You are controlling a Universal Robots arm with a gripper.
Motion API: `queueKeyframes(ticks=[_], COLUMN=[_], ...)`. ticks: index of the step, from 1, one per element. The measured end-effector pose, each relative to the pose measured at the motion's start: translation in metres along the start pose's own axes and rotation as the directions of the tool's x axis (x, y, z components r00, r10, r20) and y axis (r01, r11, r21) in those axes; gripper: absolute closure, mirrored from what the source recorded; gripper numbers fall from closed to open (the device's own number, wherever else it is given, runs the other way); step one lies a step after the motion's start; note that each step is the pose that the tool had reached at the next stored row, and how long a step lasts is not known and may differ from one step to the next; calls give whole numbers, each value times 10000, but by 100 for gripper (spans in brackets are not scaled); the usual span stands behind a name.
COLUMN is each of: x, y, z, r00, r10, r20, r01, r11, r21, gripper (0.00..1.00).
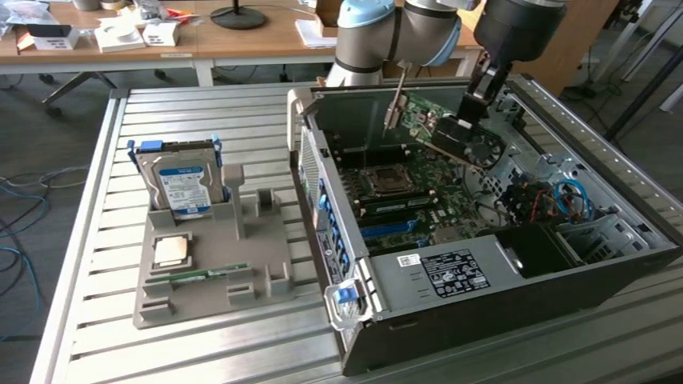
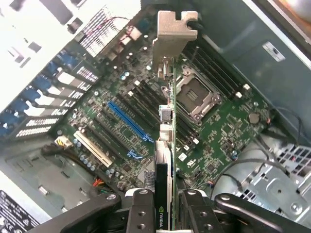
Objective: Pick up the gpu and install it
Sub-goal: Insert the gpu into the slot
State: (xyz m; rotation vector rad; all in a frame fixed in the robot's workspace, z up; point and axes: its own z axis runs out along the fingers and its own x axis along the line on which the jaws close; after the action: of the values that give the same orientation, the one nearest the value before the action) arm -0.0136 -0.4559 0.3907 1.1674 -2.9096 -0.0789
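Green board, judged light, stiff, fragile. My gripper (image 2: 165, 201) is clamped on the gpu (image 2: 165, 126) at the end opposite its bracket (image 2: 172, 34), card held above the motherboard (image 2: 223, 126).

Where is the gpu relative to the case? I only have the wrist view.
Observer: The gpu hangs tilted above the open case, apparently not seated in any slot.
Operator: What's outside the case?
Observer: A gray tray on the exterior view's left, with a hard drive standing upright in it.
Operator: Anything else on it?
Observer: A square chip and a memory stick lie flat nearer the camera.
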Motion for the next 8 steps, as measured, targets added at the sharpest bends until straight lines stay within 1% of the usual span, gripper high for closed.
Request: queueKeyframes(ticks=[4,8], x=[0,0], y=[0,0], z=[4,8], r00=[9980,9921], r10=[-633,-1249], r20=[-30,-60], r01=[633,1249], r11=[9980,9922], r21=[-10,-21], gripper=[74,74])
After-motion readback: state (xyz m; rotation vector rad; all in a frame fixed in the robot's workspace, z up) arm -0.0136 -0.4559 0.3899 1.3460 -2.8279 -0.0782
